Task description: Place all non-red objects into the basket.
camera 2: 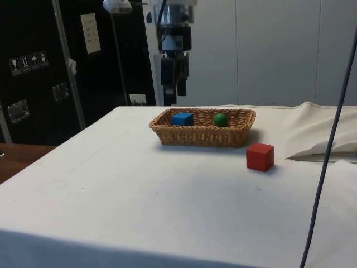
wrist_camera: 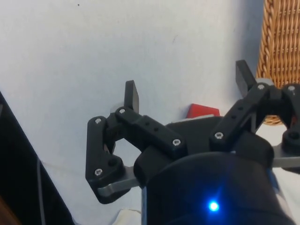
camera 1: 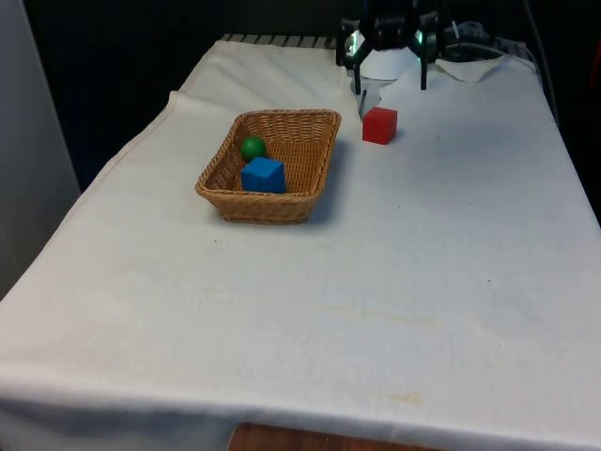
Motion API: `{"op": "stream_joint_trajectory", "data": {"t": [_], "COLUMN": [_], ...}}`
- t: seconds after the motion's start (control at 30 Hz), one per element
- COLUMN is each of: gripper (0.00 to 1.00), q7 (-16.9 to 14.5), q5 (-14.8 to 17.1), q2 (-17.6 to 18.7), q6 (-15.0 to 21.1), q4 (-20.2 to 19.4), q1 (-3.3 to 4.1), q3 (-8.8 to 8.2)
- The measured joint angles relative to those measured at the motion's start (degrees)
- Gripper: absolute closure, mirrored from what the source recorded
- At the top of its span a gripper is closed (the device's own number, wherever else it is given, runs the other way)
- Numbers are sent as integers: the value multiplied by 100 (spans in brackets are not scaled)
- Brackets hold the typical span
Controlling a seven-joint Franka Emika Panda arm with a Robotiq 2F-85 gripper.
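A woven wicker basket (camera 1: 313, 128) (camera 2: 237, 133) stands on the white cloth and holds a blue cube (camera 1: 263, 175) (camera 2: 182, 118) and a green ball (camera 1: 253, 147) (camera 2: 221, 119). A red cube (camera 1: 379, 125) (camera 2: 260, 156) rests on the cloth beside the basket, on the front view's right of it; its top edge (wrist_camera: 203, 111) peeks out past the gripper body. My gripper (wrist_camera: 187, 85) (camera 2: 174, 84) (camera 1: 392, 86) hangs high above the table beside the basket, open, with nothing between its fingers. The basket's rim (wrist_camera: 280, 47) lies off to one side below it.
The white cloth (camera 1: 329, 301) bunches into folds (camera 1: 479, 64) near the robot's base (camera 2: 318, 139). Dark cabinets (camera 2: 33, 84) stand beyond the table's side. A grey cable (camera 2: 329, 151) hangs down close to the side camera.
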Motion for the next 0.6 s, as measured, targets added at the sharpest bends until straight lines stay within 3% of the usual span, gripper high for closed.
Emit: {"op": "stream_joint_trajectory", "data": {"t": [0.2, 0.6], "gripper": [0, 0], "q7": [258, 344], "q5": [0, 0], "q2": [103, 143], "q6": [0, 0], "q4": [92, 149], "q1": [0, 0], "q3": [11, 52]}}
